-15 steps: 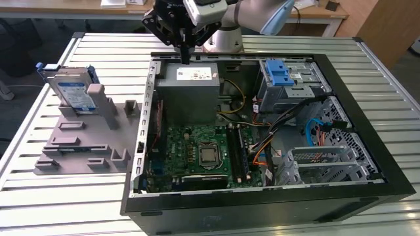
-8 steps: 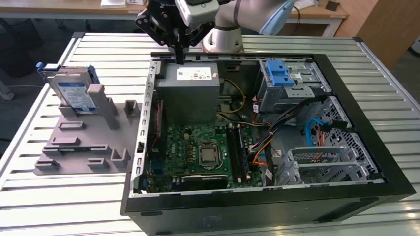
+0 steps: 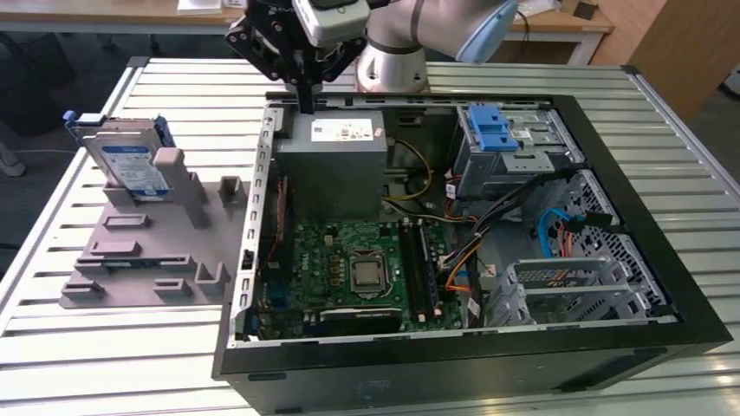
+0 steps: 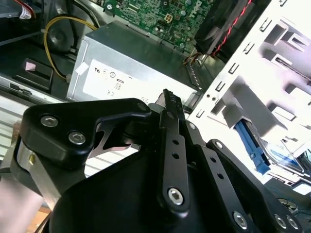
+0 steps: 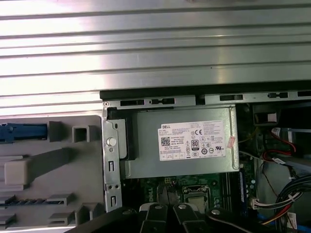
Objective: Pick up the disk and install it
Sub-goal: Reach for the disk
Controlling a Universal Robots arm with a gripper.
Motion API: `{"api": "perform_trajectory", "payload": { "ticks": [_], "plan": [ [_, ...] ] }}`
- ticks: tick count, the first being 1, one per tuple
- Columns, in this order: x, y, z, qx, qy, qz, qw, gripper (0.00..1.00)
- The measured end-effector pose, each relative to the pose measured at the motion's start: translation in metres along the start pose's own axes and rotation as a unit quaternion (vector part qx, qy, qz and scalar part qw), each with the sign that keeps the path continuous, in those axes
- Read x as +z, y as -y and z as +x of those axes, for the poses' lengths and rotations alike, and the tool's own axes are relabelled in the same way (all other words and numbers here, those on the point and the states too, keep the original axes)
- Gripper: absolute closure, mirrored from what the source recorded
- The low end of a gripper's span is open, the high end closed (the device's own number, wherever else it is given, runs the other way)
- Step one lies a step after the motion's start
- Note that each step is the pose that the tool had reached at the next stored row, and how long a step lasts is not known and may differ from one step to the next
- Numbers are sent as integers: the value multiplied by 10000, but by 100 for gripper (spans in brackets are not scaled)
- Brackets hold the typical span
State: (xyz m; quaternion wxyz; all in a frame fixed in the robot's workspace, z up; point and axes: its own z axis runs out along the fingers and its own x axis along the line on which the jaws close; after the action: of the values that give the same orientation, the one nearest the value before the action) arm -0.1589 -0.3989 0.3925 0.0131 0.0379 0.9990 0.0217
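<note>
The claw [image 3: 307, 100] hangs with its fingers [image 4: 171, 145] pressed together and nothing between them. It is poised over the far rim of the open computer case [image 3: 463, 362], just above the corner of the grey power-supply box [image 3: 335, 165]; in the exterior view I cannot tell whether the tips touch the rim.

The case wall runs close beside the box, leaving a thin gap. Past the box lie the green motherboard [image 3: 359, 260] and, toward the exterior view's right, the silver cage [image 3: 509, 143] with its blue latch, cables crowding between them.

The disk [image 3: 125, 160] stands upright at the far end of a grey fixture [image 3: 139, 260] on the slatted bench [image 3: 116, 355], well apart from the claw on the exterior view's left. Bare bench surrounds the fixture except where it meets the case, and open air lies above it.
</note>
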Motion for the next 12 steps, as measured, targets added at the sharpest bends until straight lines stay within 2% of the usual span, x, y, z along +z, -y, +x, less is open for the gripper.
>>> {"api": "perform_trajectory", "payload": {
  "ticks": [12],
  "plan": [
    [0,12,193,0,0,0,10000,89]
  ]
}}
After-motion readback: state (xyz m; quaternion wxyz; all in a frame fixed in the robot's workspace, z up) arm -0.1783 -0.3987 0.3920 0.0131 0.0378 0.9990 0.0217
